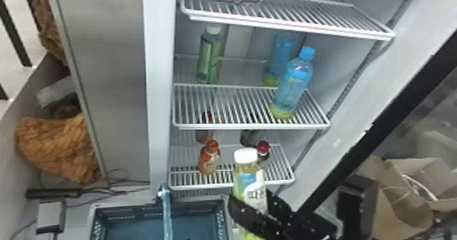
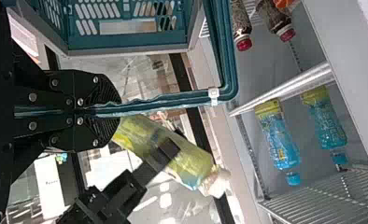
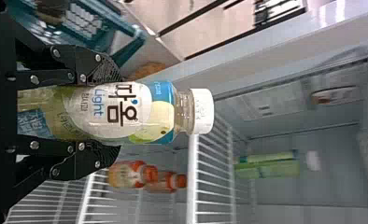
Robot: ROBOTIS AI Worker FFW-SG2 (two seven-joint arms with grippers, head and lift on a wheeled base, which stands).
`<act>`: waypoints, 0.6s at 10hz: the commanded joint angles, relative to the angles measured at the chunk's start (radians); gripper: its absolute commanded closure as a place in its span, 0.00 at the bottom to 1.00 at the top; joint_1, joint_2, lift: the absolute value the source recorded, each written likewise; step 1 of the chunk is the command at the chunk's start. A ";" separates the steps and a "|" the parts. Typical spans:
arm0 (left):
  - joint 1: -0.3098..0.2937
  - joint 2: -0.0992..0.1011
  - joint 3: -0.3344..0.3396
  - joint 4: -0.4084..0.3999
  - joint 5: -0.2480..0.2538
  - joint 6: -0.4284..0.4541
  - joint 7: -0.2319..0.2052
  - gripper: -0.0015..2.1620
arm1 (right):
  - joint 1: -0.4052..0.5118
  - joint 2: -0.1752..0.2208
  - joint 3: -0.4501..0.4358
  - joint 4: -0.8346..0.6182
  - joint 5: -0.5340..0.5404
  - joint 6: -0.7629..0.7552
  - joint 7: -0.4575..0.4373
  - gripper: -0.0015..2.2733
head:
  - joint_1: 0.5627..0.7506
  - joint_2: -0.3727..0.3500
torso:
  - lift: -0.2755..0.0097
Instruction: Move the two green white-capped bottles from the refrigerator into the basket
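here, the right gripper [image 1: 251, 197] holds a green white-capped bottle [image 1: 247, 180].

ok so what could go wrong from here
The green white-capped bottle in the right jaws could clip the teal plastic handle that the left jaws hold. A tug there might tilt the teal plastic basket. Reaching for the second green white-capped bottle, deep on the middle white wire shelf, may knock the blue-capped clear bottle near that shelf's front edge.
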 commanded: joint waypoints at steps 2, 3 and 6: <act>-0.005 0.001 -0.004 0.000 0.000 0.000 0.001 0.55 | -0.072 -0.005 0.007 0.039 0.021 0.140 0.033 0.38 | 0.70 0.13 | 0.95; -0.005 0.001 -0.004 0.000 0.000 0.000 0.001 0.55 | -0.089 -0.011 0.017 0.056 0.011 0.164 0.033 0.38 | 0.70 0.12 | 0.95; -0.005 0.001 -0.004 0.000 -0.002 0.000 0.001 0.55 | -0.160 -0.041 0.060 0.137 -0.040 0.240 0.062 0.38 | 0.70 0.15 | 0.95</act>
